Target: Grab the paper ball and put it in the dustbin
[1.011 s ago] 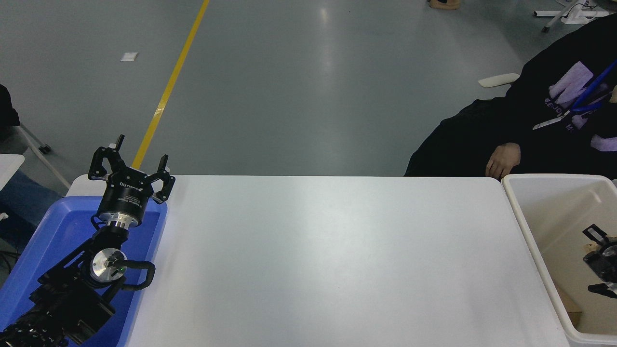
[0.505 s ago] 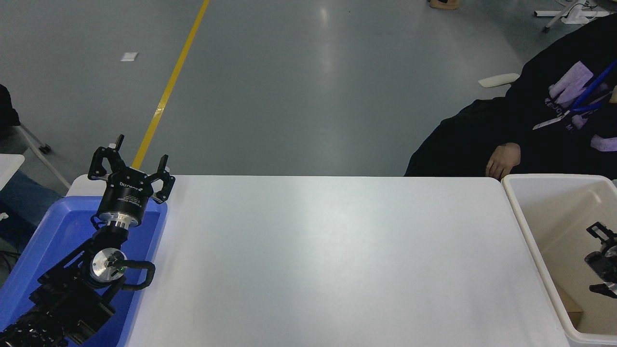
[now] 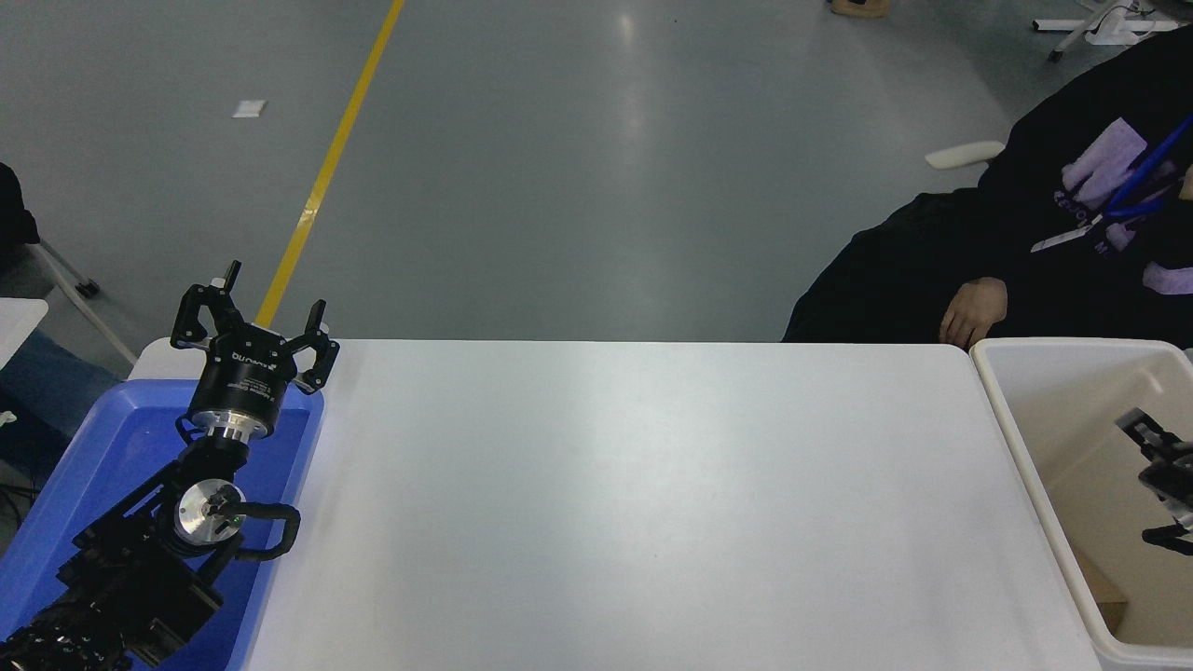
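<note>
The right pincer [image 3: 1158, 475] hangs inside the dustbin [image 3: 1002, 396] at the right edge of the view, only partly in frame — a couple of black finger pieces show against the cream wall, one higher and one lower with a gap between them, but whether it is released or clenched I cannot tell, since most of it is cut off by the picture's edge. Nothing can be seen held in it. The paper ball itself cannot be made out; a tan scrap [image 3: 1100, 589] lies on the bin's floor near its near-left corner, too flat and small to say what it is.

The dustbin stands just beside the right end of the white table [image 3: 634, 503], its rounded rim touching or nearly touching the table's edge.

The left pincer [image 3: 256, 321] is parked at the near left, held level and pointing away over the far end of a shallow blue tray [image 3: 102, 466] — its fingers spread apart, released, gripping nothing.

At the far right a person in dark clothes sits behind the table, one hand [image 3: 972, 312] resting just beyond the table's far edge, near the dustbin's far-left corner.
</note>
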`<state>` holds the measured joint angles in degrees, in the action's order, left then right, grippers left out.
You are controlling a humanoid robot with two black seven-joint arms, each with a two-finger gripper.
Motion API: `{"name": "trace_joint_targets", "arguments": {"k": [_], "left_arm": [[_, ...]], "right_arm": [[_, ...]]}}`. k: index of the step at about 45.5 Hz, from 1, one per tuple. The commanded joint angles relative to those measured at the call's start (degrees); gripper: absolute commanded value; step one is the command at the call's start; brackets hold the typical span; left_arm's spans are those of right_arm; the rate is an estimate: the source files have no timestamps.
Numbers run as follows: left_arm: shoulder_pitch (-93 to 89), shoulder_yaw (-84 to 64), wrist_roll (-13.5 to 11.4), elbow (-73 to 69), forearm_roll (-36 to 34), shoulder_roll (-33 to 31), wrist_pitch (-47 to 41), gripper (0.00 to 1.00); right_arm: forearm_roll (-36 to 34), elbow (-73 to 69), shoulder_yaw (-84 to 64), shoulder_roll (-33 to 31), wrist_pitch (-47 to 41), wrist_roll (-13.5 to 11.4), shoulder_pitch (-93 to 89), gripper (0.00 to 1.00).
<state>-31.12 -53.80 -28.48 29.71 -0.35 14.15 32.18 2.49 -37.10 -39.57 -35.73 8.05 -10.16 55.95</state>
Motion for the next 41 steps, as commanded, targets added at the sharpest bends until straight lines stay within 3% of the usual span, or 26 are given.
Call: {"name": "trace_joint_targets", "arguments": {"k": [1, 6, 17, 28, 41], "left_arm": [[-0.1, 0.1, 0.1, 0.0, 0.1, 0.0, 0.1, 0.98], [-0.1, 0.2, 0.1, 0.0, 0.0, 0.0, 0.1, 0.98], [-0.1, 0.2, 0.1, 0.0, 0.0, 0.0, 0.1, 0.98], [-0.1, 0.1, 0.1, 0.0, 0.0, 0.0, 0.1, 0.98], [-0.1, 0.1, 0.1, 0.0, 0.0, 0.0, 0.0, 0.98]], "right_arm": [[0.0, -26.2, -19.9, -5.2, -2.2, 0.0, 22.8, 1.00], [0.1, -33.7, -24.3, -5.5, -9.3, 0.0, 33.2, 1.00], [0.3, -34.1, -24.2, -2.2, -52.4, 0.0, 53.4, 1.00], [1.4, -34.8, -26.3, 10.1, -53.0, -0.3, 66.3, 1.00], [0.5, -38.9, -26.6, 16.1, -53.0, -0.3, 78.4, 1.00]]}}
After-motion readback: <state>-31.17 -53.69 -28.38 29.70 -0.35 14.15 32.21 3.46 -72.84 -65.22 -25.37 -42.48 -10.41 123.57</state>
